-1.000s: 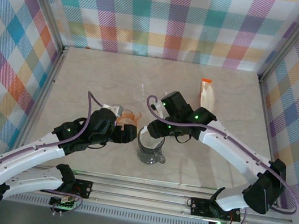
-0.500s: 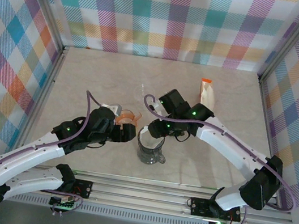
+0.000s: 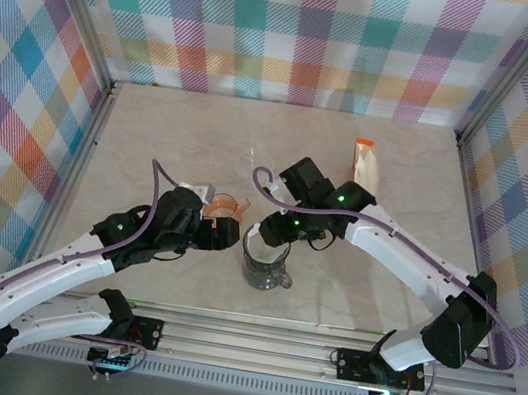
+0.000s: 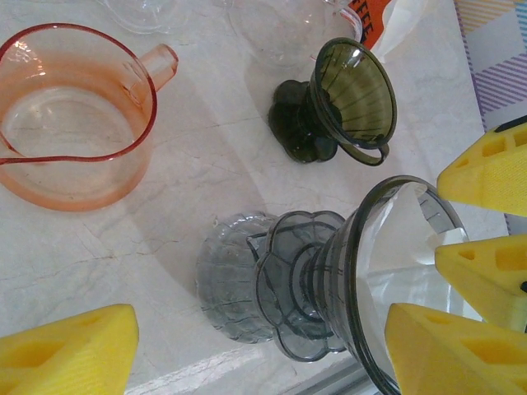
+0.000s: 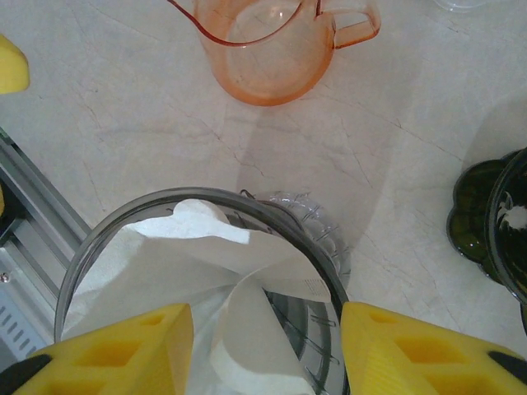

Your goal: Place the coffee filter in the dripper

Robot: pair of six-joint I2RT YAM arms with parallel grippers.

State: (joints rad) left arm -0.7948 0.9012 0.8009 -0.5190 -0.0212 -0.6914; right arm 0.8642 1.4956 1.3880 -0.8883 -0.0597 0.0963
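R. end effector (image 5: 265, 319) noted shifted slightly vs. a sec. ago, now over dripper (image 5: 193, 192); jaws apart, nothing gripped. Filter (image 5: 165, 247) found inside dripper, creased, not seated flat. L. end effector (image 4: 259, 321) held wide open beside dripper, no contact seen. Task judged nearly done; pressing-in reqd.

The right pincer (image 5: 265, 333) has edged slightly downward above the dripper (image 5: 206, 196).

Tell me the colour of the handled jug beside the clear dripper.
The jug is translucent orange, seen best in the right wrist view.
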